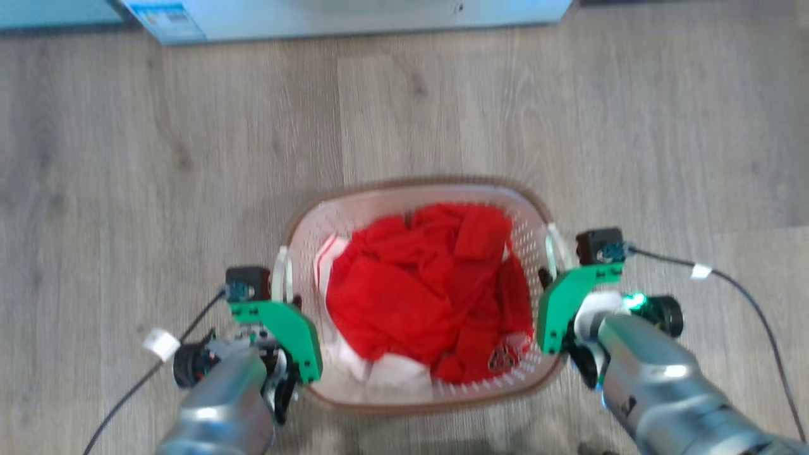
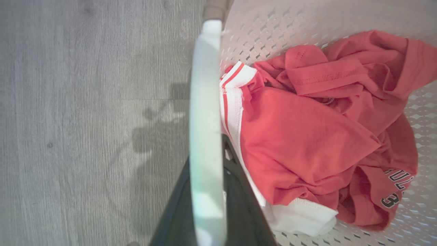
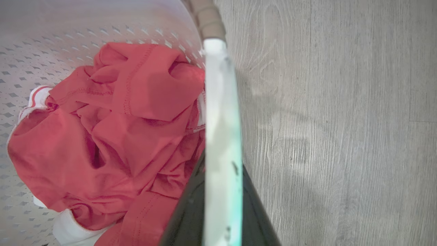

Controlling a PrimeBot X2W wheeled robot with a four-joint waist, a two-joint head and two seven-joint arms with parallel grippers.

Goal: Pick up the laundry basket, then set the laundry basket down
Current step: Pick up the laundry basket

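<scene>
The laundry basket [image 1: 417, 184] is white and perforated with a brown rim, and sits between my two arms over the wood floor. Red and white clothes [image 1: 430, 284] fill it. My left gripper [image 1: 285, 302] is shut on its left white handle [image 1: 280, 272], and my right gripper [image 1: 547, 278] is shut on its right white handle [image 1: 556, 249]. In the left wrist view the handle [image 2: 206, 112] runs between my left gripper's [image 2: 206, 150] dark fingers [image 2: 242, 201]. The right wrist view has the other handle [image 3: 221, 119] pinched in my right gripper [image 3: 222, 162]. I cannot tell whether the basket is off the floor.
A pale blue-grey appliance [image 1: 354, 19] stands along the far edge of the grey wood floor [image 1: 189, 158]. Black cables trail from both wrists, one at the lower left [image 1: 126, 392] and one at the right [image 1: 752, 303]. Open floor surrounds the basket.
</scene>
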